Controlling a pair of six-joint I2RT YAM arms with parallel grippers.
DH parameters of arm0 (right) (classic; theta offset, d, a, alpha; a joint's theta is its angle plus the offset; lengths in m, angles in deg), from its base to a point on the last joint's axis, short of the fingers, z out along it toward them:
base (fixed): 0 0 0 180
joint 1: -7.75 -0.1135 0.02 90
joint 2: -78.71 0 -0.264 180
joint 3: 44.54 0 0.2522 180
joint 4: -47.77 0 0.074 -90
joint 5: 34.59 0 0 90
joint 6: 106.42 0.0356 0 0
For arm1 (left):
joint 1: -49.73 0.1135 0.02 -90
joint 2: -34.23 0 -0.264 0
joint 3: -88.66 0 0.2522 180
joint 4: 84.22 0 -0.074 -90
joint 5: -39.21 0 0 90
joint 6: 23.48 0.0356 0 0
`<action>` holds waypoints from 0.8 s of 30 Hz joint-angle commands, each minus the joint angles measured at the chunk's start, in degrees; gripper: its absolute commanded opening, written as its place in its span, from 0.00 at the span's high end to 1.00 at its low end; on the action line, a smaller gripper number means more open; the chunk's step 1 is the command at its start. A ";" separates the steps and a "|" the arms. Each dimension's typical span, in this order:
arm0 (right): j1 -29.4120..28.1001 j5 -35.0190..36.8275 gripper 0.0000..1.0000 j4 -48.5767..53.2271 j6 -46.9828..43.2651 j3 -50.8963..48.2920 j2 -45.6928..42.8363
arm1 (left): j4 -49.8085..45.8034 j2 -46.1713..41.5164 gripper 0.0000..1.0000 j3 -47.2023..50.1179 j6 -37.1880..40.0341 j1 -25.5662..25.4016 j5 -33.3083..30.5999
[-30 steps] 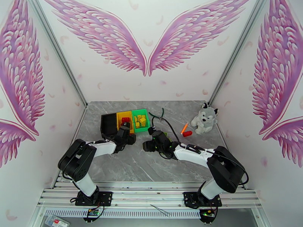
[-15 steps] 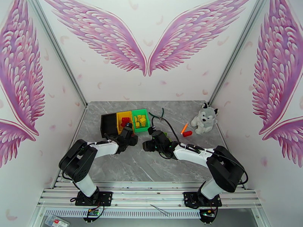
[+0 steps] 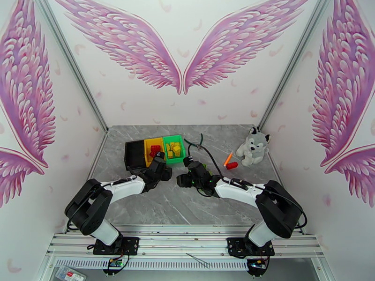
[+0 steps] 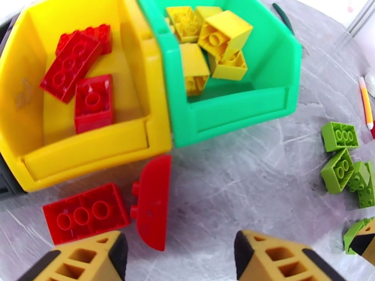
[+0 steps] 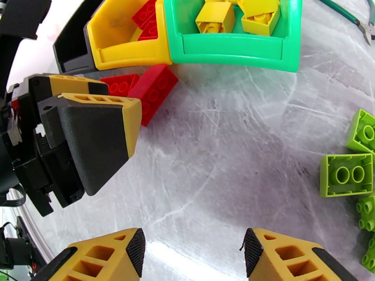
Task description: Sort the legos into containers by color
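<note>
Left gripper point(image 4: 180, 251) hung over 2 red studded plastic bricks point(image 4: 86, 218) on the grey marbled table point(image 4: 243, 193), jaws partway apart and holding nothing. The bricks lay just in front of the yellow plastic bin point(image 4: 93, 148), toward the table's far edge, left half. Right gripper point(image 5: 194, 249) was also empty, jaws apart, with the lime green bricks point(image 5: 347, 174) to its right. I'd grab the flat brick first: shift left, straddle its short sides and come down straight, since the tipped red brick point(image 4: 152, 202) sat just beside it and looked easy to knock.
</note>
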 commanded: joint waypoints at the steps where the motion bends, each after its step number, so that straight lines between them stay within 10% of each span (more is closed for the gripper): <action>1: -0.46 1.69 0.38 1.45 -0.11 -0.20 -1.88 | 0.37 2.93 0.42 0.44 -0.83 -0.20 0.48; 24: -0.46 3.34 0.38 2.43 -0.39 -1.46 -4.20 | 0.42 15.07 0.46 -8.59 1.76 1.63 -5.02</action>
